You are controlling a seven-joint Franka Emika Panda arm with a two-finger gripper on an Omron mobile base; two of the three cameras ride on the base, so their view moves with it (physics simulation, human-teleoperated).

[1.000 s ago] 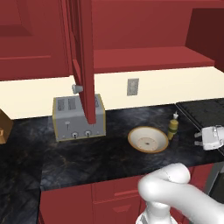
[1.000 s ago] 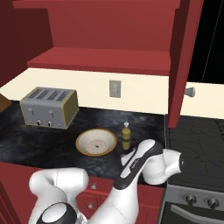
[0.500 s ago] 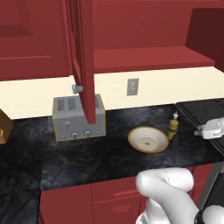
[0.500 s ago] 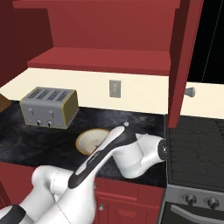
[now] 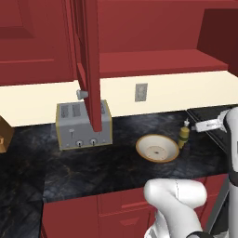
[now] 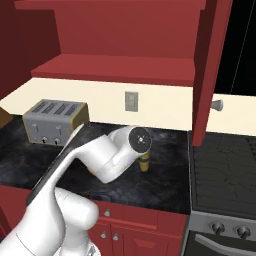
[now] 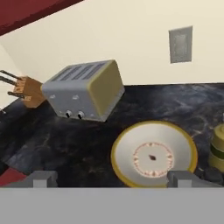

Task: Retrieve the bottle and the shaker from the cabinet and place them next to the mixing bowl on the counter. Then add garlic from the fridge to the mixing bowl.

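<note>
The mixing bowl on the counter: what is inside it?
The mixing bowl holds nothing: in the hand view its cream inside is bare, with only a faint ring pattern and a dark dot at the centre. In the right base view the arm covers it.

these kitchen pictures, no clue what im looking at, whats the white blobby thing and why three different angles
The white blobby thing is a robot arm in a computer-drawn kitchen. Two pictures come from cameras on its base, one looking from behind on its left, one from its right. The third comes from a camera on its hand, looking along the tool, whose two finger tips stand wide apart and hold nothing.

On the black counter you see a silver toaster, a shallow mixing bowl with a golden rim, and a small olive-yellow bottle standing right beside the bowl. At the left edge of the hand view is a wooden block, probably for knives. Above hangs a red cabinet with its door swung open. A stove sits to the right.
</note>
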